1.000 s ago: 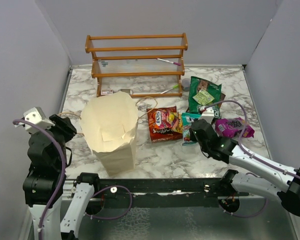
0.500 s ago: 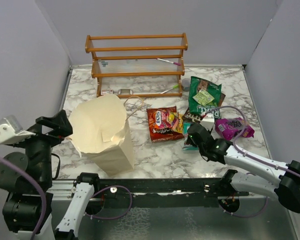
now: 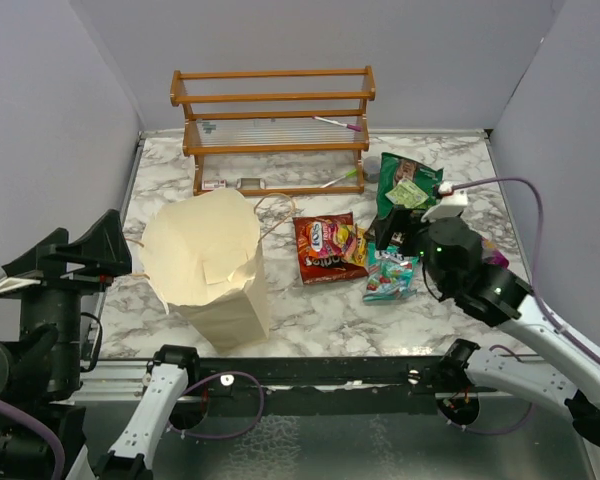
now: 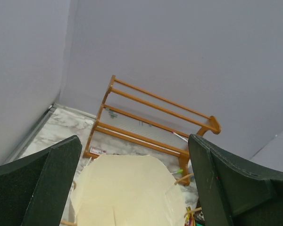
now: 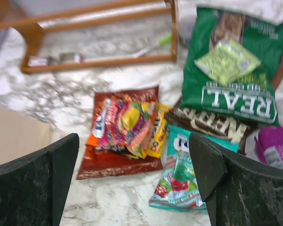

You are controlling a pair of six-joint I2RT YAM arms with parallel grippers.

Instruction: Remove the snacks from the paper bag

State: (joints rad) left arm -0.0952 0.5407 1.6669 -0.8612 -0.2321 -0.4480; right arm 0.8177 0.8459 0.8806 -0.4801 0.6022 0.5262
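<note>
The left gripper (image 4: 134, 137) hangs high to the left of the tall cream paper bag with thin cord handles (image 4: 132, 193); its two dark fingers (image 4: 37, 188) are spread wide and hold nothing; the bag sits lower than they do. The bag stands on the white and grey marble table (image 3: 310, 305); its top is wide open, and I see no snack inside.

The right gripper (image 5: 133, 136) is spread wide too, with nothing in it; the crinkly orange-red foil packet (image 5: 125, 129) lies right under the gap between its fingers; the small teal packet (image 5: 179, 179) lies next to one finger; the big green packet with white letters (image 5: 236, 94), the little light green packet (image 5: 226, 61) on top of it and the brown packet (image 5: 207, 125) under it lie past the fingertips; the purple packet (image 5: 278, 146) peeks out beside that same finger. The brown wooden rack (image 3: 270, 98) stands far beyond both grippers.

I think the job is done now, the snacks are out and the bag is empty; the arms should draw back softly, so the bag does not fall; a push from the side may tip the thin paper over.
</note>
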